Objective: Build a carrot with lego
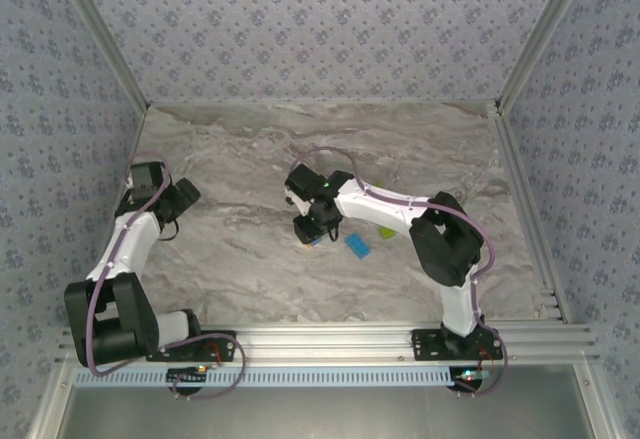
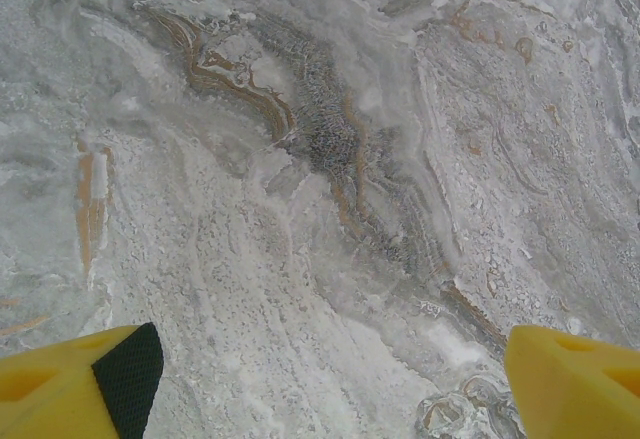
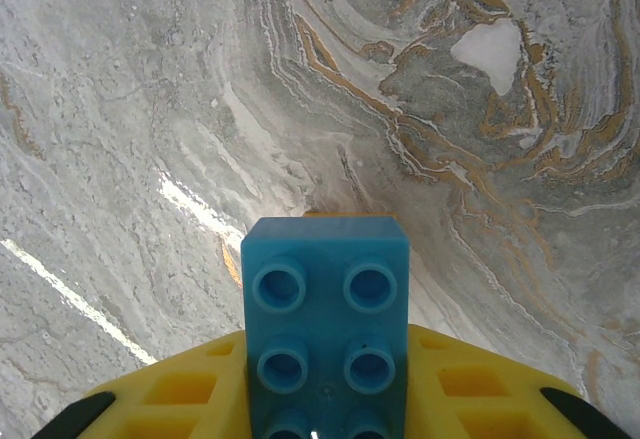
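Note:
My right gripper [image 1: 312, 231] hangs over the middle of the table, shut on a blue lego brick [image 3: 325, 319] that it holds studs toward the camera between yellow fingers [image 3: 170, 394]. A thin orange edge [image 3: 350, 214] peeks out past the brick's far end; what it belongs to is hidden. A second blue brick [image 1: 358, 247] lies on the table just right of that gripper. A lime-green brick [image 1: 386, 230] shows partly under the right forearm. My left gripper [image 2: 335, 359] is open over bare marble at the far left [image 1: 148, 175], with nothing between its fingers.
The marble-patterned tabletop [image 1: 250, 159] is bounded by patterned walls on three sides and an aluminium rail [image 1: 330, 337] at the near edge. The right arm's elbow [image 1: 445, 239] stands high over the right half of the table.

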Controlling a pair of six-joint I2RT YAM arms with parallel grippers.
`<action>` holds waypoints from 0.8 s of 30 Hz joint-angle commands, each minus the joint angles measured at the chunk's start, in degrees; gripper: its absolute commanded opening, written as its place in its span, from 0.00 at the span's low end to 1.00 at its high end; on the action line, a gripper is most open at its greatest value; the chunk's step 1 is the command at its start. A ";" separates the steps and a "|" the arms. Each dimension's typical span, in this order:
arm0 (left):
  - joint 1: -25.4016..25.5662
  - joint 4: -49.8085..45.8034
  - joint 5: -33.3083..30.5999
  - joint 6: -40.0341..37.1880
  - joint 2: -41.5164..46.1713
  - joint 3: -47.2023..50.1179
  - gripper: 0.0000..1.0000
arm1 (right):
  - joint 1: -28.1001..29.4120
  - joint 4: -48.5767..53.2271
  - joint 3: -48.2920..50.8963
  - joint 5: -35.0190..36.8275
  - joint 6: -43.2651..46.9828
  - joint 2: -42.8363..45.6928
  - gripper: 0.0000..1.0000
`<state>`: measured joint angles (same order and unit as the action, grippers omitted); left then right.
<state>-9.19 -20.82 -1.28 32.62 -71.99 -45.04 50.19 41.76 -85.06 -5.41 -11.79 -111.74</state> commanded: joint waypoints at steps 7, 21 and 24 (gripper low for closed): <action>0.60 0.35 0.47 -0.72 0.80 -0.31 0.90 | 0.87 -0.08 -0.02 0.47 -0.07 -2.42 0.34; 0.67 0.43 0.57 -0.72 0.58 -0.32 0.90 | 2.39 2.47 -0.85 4.48 0.10 -5.37 0.34; 0.71 0.48 0.54 -0.72 0.63 -0.32 0.90 | 3.02 3.57 -1.08 5.41 0.19 -6.87 0.34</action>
<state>-8.86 -20.80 -1.26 32.60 -71.99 -45.04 52.14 42.61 -86.94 -1.37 -11.62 -113.60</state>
